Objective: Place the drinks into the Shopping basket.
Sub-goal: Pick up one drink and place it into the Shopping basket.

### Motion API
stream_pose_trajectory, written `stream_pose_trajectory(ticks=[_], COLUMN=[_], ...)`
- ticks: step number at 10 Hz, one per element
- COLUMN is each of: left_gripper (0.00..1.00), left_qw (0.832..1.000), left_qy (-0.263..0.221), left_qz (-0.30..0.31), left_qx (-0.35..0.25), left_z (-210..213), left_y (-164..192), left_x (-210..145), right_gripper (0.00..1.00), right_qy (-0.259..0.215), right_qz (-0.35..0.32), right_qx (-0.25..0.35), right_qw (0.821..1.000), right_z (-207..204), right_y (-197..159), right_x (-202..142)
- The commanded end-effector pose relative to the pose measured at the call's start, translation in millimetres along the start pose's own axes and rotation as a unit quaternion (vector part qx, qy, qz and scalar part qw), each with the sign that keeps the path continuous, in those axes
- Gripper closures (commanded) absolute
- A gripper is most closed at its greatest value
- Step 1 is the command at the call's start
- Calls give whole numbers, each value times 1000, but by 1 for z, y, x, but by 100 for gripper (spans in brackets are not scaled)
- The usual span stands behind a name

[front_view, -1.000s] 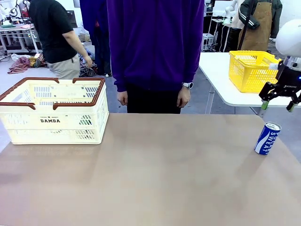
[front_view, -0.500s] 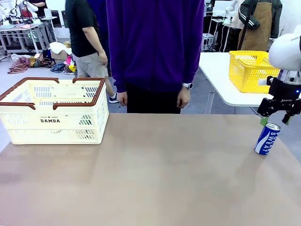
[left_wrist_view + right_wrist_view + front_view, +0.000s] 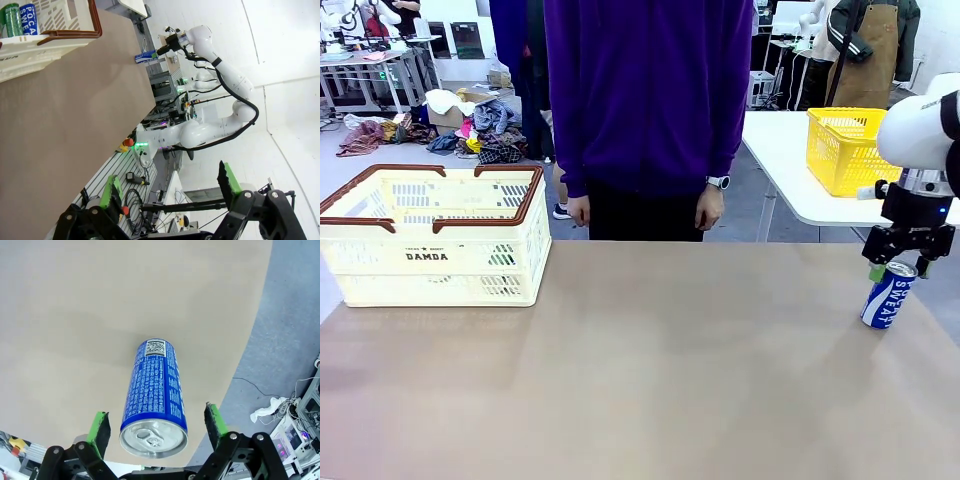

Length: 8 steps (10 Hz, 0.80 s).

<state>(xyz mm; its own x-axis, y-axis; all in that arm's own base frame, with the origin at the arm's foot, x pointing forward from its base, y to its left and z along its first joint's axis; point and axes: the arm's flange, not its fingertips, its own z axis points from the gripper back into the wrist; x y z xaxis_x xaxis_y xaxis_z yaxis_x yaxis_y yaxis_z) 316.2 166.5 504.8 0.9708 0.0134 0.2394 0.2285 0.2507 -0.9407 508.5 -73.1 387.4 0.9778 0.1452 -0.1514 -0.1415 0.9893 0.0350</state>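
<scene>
At the table's right edge: one slim blue-and-white "SWEAT" drink can (image 3: 889,294) with silver top, upright on the tan tabletop (image 3: 650,370). Right gripper (image 3: 906,268) poised directly over it, jaws spread to either side of the top, not clamped. Far left: cream-white slotted plastic Shopping basket (image 3: 437,236), brown rim, containing a green can (image 3: 11,20) and a second blue can (image 3: 29,19). Left gripper (image 3: 170,192) released, empty.

can between my fingers (image 3: 154,395): glossy printed metal, bare silver top
table beneath (image 3: 75,315): smooth matt tan
my pads (image 3: 99,426): matt green
</scene>
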Motion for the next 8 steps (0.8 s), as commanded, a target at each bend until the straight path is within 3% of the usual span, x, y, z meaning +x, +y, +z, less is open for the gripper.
stream_pose_trajectory(ticks=[1,4,5,6,8], left_gripper=[0,0,0,0,0], left_qw=[1000,1000,1000,1000,1000], left_qy=[1,1,1,1,1], left_qz=[2,2,2,2,2], left_qx=[-2,-2,-2,-2,-2], left_z=[-1,-1,-1,-1,-1], left_y=[-3,-3,-3,-3,-3], left_x=[-2,-2,-2,-2,-2], right_gripper=[0,0,46,100,100], right_qy=[-2,-9,-10,-8,-16], right_qz=[14,7,4,6,16], right_qx=[4,10,7,6,-1], right_qw=[1000,1000,1000,1000,1000], right_z=[-3,-5,-6,-6,-8], right_y=[-1,0,1,1,3], right_x=[2,3,3,3,2])
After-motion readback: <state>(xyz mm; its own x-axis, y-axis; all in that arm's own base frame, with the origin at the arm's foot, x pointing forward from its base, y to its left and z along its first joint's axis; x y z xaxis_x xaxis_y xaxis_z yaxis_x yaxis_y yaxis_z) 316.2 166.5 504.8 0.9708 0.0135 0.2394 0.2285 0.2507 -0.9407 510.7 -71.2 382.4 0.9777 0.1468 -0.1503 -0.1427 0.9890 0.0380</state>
